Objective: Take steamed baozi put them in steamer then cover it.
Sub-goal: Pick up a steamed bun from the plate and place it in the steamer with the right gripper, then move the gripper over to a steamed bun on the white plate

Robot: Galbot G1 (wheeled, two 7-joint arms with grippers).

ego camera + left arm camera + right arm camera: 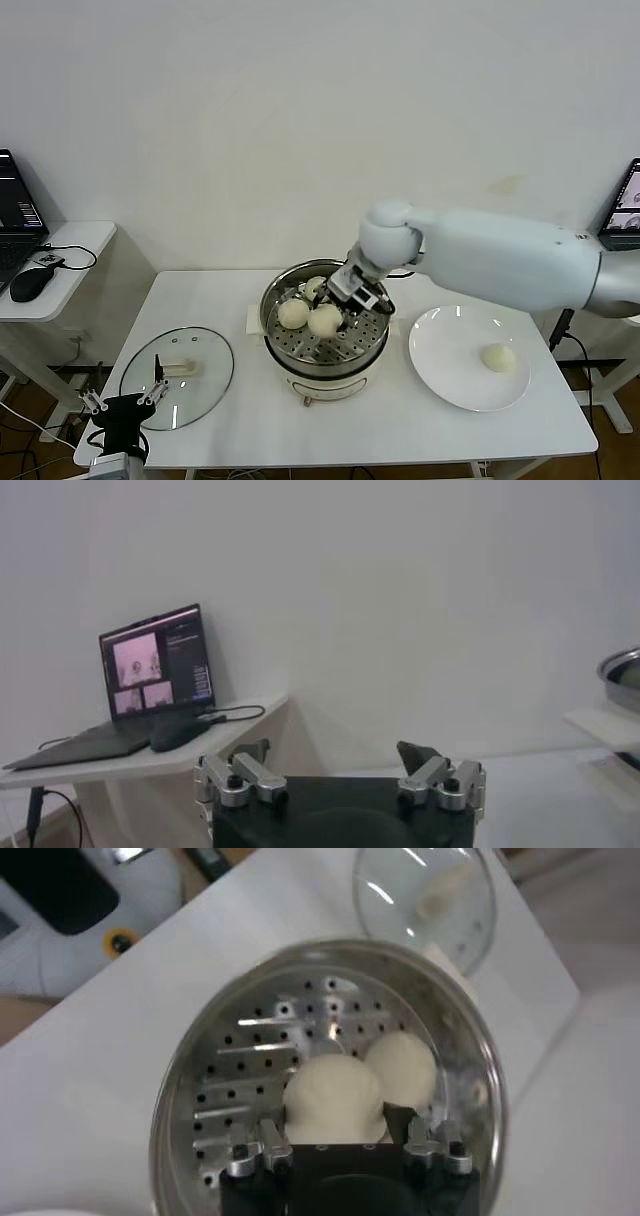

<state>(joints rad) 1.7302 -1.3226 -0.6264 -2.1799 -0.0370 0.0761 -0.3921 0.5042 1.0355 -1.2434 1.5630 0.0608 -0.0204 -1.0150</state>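
The steamer (325, 368) stands mid-table, with its perforated tray (240, 1058) seen from above in the right wrist view. Three baozi are in it: one at the left (293, 313), one at the back (315, 288), and one in the middle (325, 320). My right gripper (347, 303) reaches into the pot and is shut on the middle baozi (335, 1098), low over the tray, with another baozi (402, 1070) just beyond. A fourth baozi (498, 357) lies on the white plate (445, 375). My left gripper (333, 750) is open and empty, parked high over the table's front left (125, 402).
The glass lid (177, 365) with a white handle lies flat on the table left of the steamer; it also shows in the right wrist view (425, 898). A side table with a laptop and mouse (30, 282) stands far left. Another laptop (625, 205) is at the right edge.
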